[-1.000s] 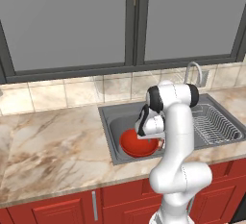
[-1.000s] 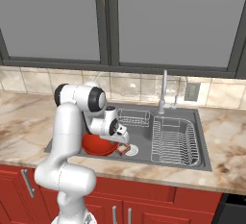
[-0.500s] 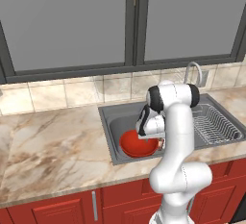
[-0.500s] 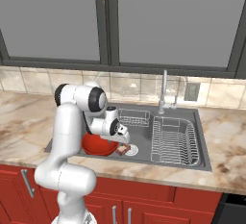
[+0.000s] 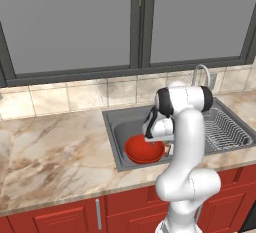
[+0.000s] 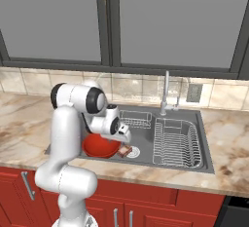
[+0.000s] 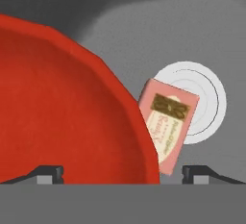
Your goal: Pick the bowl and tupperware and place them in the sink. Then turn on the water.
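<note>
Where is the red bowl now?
The bowl lies in the sink, in its left basin in both base views, beside a small pink packet near the drain.

A home kitchen is shown: a marble-patterned counter (image 5: 55, 152) is set over red cabinet doors (image 5: 50, 217), a grey metal sink (image 6: 206, 148) with a chrome faucet (image 6: 167, 92) is fitted beneath a dark-framed window (image 5: 137, 27), backed by beige tiles (image 5: 75, 97).
</note>
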